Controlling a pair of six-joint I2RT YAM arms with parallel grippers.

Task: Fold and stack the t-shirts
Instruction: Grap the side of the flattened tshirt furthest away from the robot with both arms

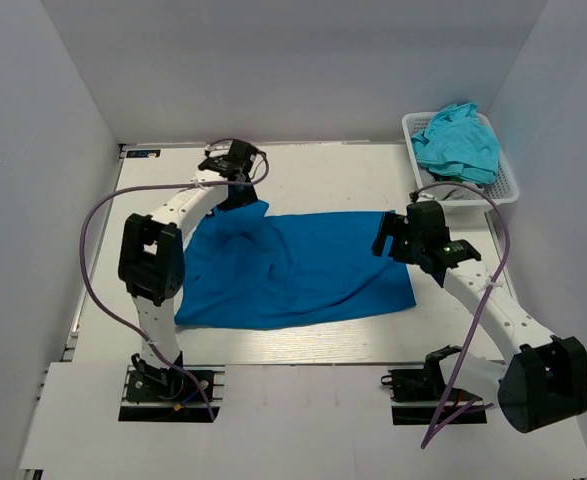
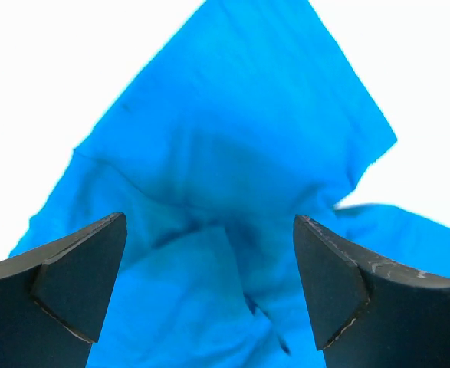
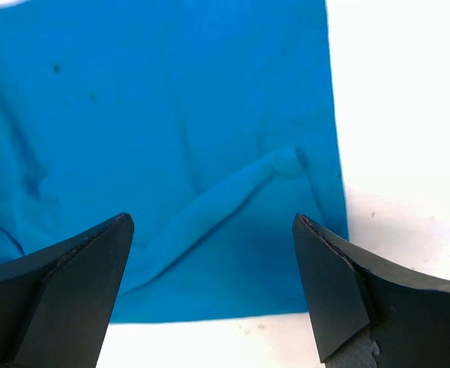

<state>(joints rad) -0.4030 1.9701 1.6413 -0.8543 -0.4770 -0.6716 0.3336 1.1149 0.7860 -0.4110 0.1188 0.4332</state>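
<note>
A royal blue t-shirt [image 1: 293, 270] lies spread and wrinkled in the middle of the table. My left gripper [image 1: 237, 196] is open and empty, just above the shirt's far left corner. In the left wrist view the creased blue cloth [image 2: 232, 153] fills the space between the open fingers [image 2: 79, 284]. My right gripper [image 1: 385, 240] is open and empty over the shirt's right edge. In the right wrist view the blue shirt [image 3: 171, 138] and its near edge lie between the fingers [image 3: 339, 284]. Turquoise-teal t-shirts [image 1: 458, 140] are bunched in the basket.
A white lattice basket [image 1: 510, 185] stands at the far right corner of the table. White walls close in the left, back and right sides. Purple cables loop off both arms.
</note>
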